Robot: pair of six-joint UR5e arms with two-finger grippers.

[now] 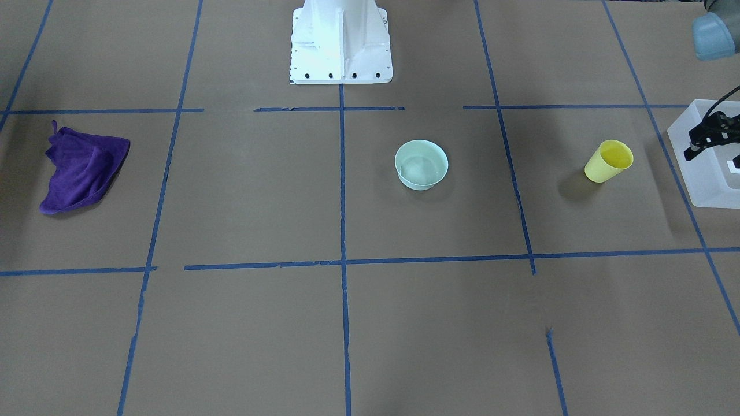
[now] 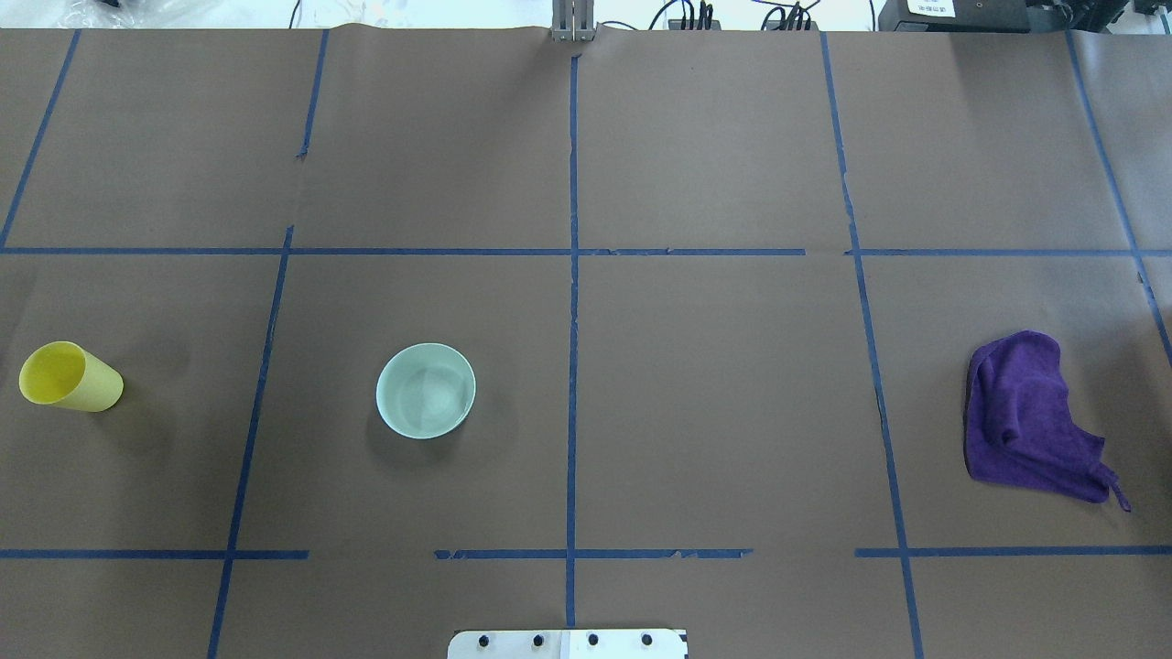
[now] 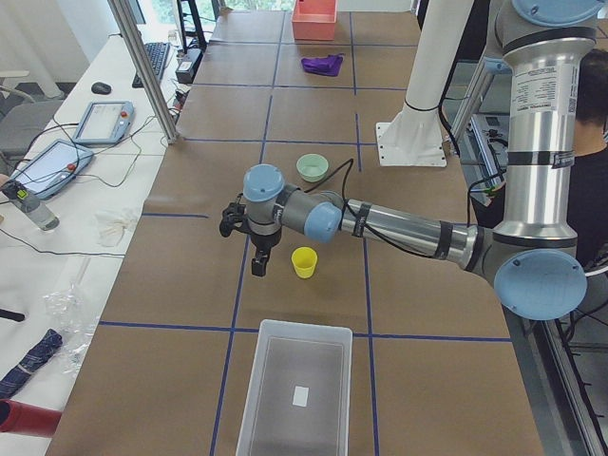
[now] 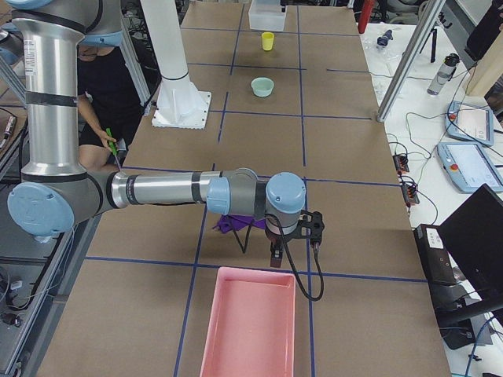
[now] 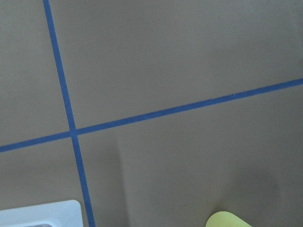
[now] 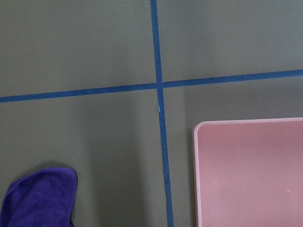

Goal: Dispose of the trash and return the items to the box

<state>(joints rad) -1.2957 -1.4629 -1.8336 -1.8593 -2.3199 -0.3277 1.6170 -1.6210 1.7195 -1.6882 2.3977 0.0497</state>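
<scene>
Both left hand (image 1: 708, 141) and right hand (image 4: 292, 247) seem empty; both are wide open. Cup (image 1: 609, 161) stands upright on the desk (image 1: 404, 323) by the left hand; a misjudged descent could clip its rim, toppling it.

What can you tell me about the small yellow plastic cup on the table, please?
The small tapered yellow plastic cup stands upright on the brown paper-covered table, its wider open mouth up and, as far as shows, empty. Its wall is smooth and plain. It sits on the robot's left side, between the pale mint-green round bowl and the translucent white rectangular bin, apart from both. The left gripper hangs nearby without touching it.
</scene>
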